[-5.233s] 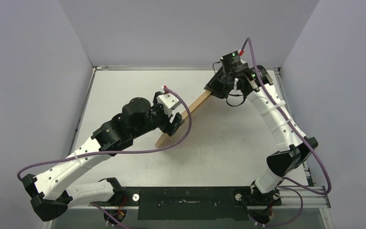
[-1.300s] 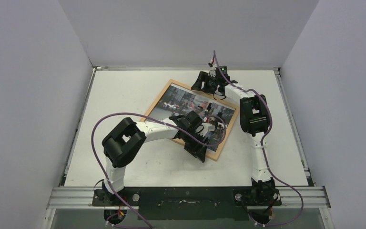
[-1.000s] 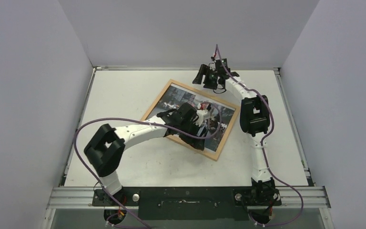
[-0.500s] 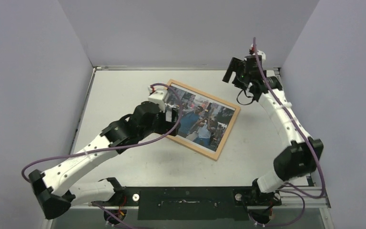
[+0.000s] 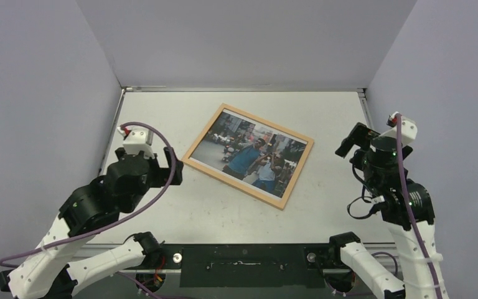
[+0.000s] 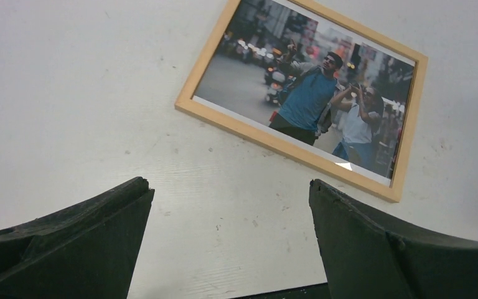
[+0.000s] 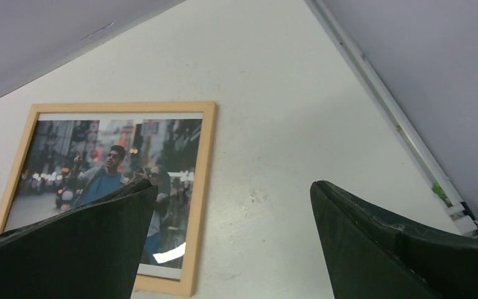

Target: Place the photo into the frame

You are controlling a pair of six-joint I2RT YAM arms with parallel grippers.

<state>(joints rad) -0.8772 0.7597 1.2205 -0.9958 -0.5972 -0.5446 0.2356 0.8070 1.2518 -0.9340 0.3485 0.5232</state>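
Observation:
The photo, a street scene with a man in blue, lies face up inside the light-wood frame, flat on the table's middle and turned at an angle. My left gripper hovers left of the frame, open and empty. My right gripper hangs to its right, also open and empty. In the left wrist view the frame and photo lie ahead of the gripper. The right wrist view has the frame and photo ahead-left of the gripper.
Grey walls close the white table on the left, back and right. A metal rail runs along its right edge. A black base strip with both arm mounts lines the near edge.
Both arms have pulled back from the framed photo, the left toward the near left, the right toward the near right. Both grippers have opened wide. The frame lies where it was.

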